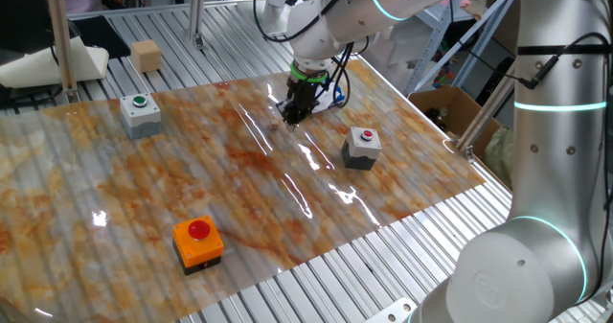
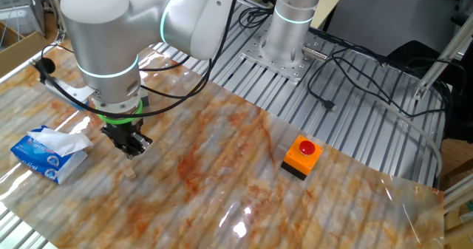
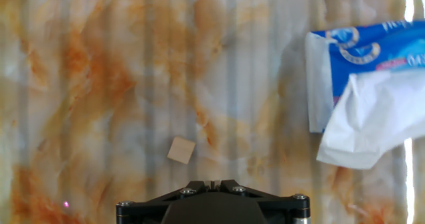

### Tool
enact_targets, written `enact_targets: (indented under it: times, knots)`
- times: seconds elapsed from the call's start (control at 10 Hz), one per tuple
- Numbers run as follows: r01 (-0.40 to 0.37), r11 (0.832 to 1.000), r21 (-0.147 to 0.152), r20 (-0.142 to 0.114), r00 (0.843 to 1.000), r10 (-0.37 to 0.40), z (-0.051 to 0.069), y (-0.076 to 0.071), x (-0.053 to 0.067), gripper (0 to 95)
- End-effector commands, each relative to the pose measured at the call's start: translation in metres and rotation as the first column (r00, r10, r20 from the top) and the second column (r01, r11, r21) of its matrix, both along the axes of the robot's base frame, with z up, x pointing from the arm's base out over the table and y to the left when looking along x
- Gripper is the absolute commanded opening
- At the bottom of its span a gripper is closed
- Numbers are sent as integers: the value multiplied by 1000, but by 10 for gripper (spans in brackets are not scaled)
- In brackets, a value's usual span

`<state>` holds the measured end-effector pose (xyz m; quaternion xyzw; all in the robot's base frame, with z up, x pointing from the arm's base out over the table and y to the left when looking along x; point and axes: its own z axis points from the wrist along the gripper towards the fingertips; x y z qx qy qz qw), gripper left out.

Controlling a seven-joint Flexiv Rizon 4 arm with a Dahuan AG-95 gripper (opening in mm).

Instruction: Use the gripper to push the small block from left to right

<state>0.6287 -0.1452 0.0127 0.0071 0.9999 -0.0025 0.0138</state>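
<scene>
We are holding our black two-fingered gripper (image 2: 134,150) clenched, empty and pointing down over the marbled orange-and-white worktop (image 2: 310,212). The tiny tan wooden cube (image 3: 180,149) is lying on the sheet just beside the fingertips, apart, toward the worktop's middle.

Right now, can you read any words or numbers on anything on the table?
No words can be read for certain.
Tissue pack: white print on the blue wrapper, too blurred and cut off to read.
Tissue pack in the other fixed view: small marks, too tiny to read.
Button boxes, such as the orange one: no lettering visible.
</scene>
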Motion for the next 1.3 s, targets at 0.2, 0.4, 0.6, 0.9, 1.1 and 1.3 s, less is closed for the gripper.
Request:
enact_targets:
  times: [0.2,0.4,0.6,0.9,1.1,1.3]
  knots:
    - [72,997,0,26,997,-72,0,0,0,0]
    - [84,996,-4,21,996,-84,0,0,0,0]
    - [104,995,-7,27,994,-104,0,0,0,0]
    - [107,994,-18,33,994,-107,0,0,0,0]
    - [99,995,-30,36,995,-98,0,0,0,0]
    - [87,995,-50,36,996,-86,0,-2,1,0]
